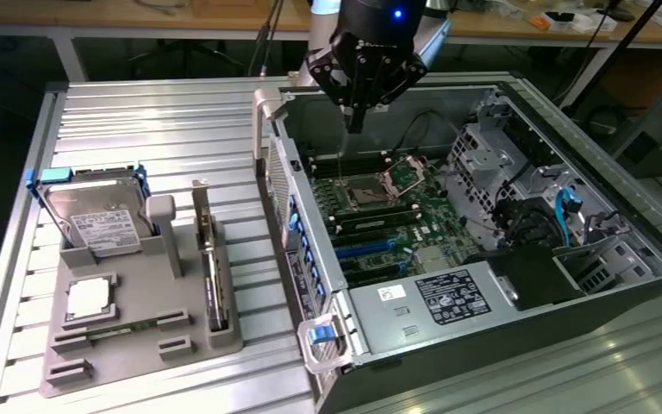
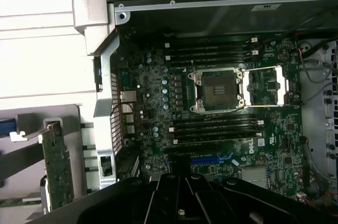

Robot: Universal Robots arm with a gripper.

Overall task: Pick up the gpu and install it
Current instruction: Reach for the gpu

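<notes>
The gpu (image 1: 209, 259) stands on edge in a slot of the grey holder (image 1: 135, 366), at the exterior view's left; its green board and silver end bracket show. In the wrist view the gpu (image 2: 57, 167) stands beside the case wall. My gripper (image 1: 355, 121) hangs above the far part of the open computer case (image 1: 308, 224), over the motherboard (image 1: 391, 216), well apart from the gpu. Its fingers are shut with nothing between them. The gripper (image 2: 185, 203) looks down on the board's blue expansion slot (image 2: 211, 159) and the open processor socket (image 2: 217, 90).
The grey holder also carries a silver hard drive (image 1: 99, 216) with a white label, a processor chip (image 1: 87, 296) and a narrow memory stick (image 1: 118, 329). Drive cages and cables fill the case's right side, and a silver power supply lies along its near side. Everything rests on a ribbed metal table (image 1: 159, 121).
</notes>
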